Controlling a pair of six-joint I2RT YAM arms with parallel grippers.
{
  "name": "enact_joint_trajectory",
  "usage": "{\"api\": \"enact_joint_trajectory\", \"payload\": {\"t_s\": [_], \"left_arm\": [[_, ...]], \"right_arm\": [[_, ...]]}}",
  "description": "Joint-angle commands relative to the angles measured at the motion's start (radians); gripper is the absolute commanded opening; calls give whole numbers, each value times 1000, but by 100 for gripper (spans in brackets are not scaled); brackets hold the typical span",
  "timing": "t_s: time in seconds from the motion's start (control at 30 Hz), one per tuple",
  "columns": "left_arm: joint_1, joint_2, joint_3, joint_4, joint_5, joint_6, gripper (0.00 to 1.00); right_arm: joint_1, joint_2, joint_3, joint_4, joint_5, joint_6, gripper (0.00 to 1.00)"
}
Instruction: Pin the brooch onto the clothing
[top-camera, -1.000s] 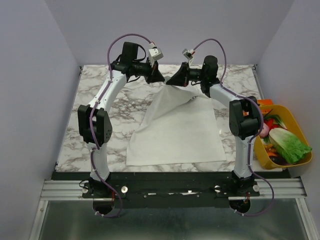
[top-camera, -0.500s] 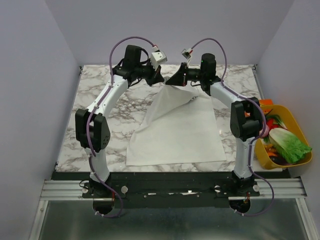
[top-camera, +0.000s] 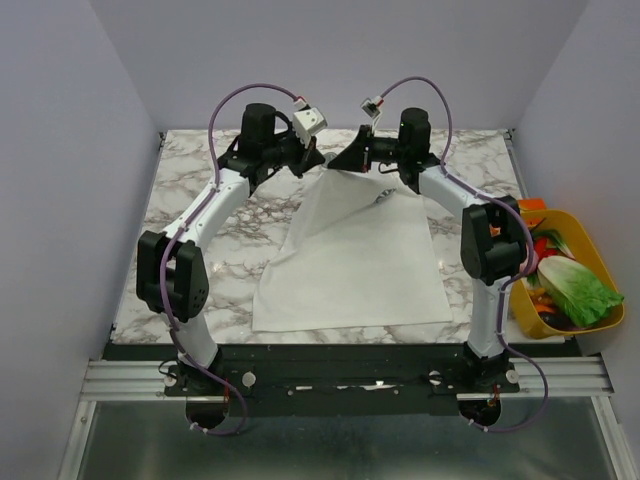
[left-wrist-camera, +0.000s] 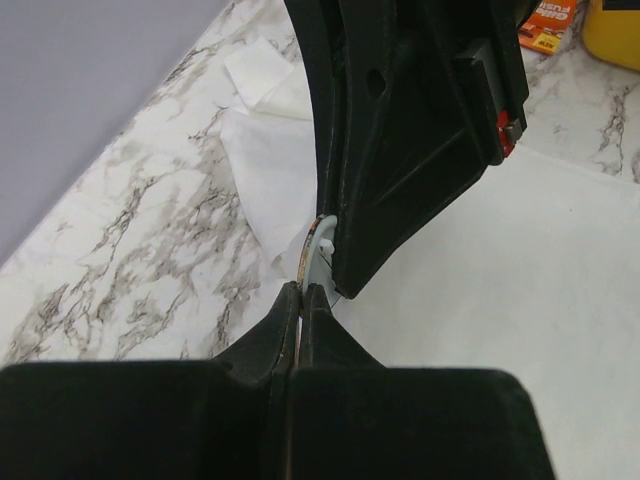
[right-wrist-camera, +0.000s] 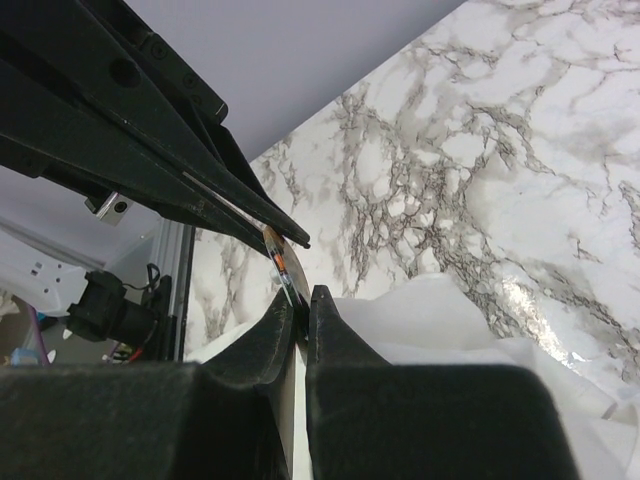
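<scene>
"Two grippers are in view. Where do they sit?"

"They meet tip to tip above the far edge of the shirt (top-camera: 350, 265). The left gripper (left-wrist-camera: 300, 294) reaches in from the shirt's left and the right gripper (right-wrist-camera: 299, 297) from its right."

"How does the shirt lie?"

"It is white and mostly flat on a marble table (top-camera: 200, 200). Its far edge is drawn up in a peak to the meeting tips."

"Where is the brooch (right-wrist-camera: 279, 258)?"

"Between the tips, just above that raised edge. It is seen edge-on, a thin disc with a dark rim and a streak of orange. One side runs into the left gripper's fingers, which are pressed together on it. The opposite side runs into the right gripper's fingers, closed to a sliver around it."

"Does either pinch cloth too?"

"That cannot be told. The fabric rises right to the tips and is hidden there."

"Anything else?"

"A yellow basket (top-camera: 565, 214) of vegetables sits well to the shirt's right, at the table's edge."
</scene>
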Motion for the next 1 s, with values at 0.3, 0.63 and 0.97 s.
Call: {"api": "enact_joint_trajectory", "payload": {"t_s": [0.3,0.63,0.97], "left_arm": [[21,-38,-77,123,66,-148,0],[36,-15,-68,132,66,-176,0],[47,-12,-69,129,49,-185,0]], "right_arm": [[-2,-51,-21,132,84,67,1],[-2,-48,-22,166,38,72,3],[-2,-45,-16,169,39,78,6]]}}
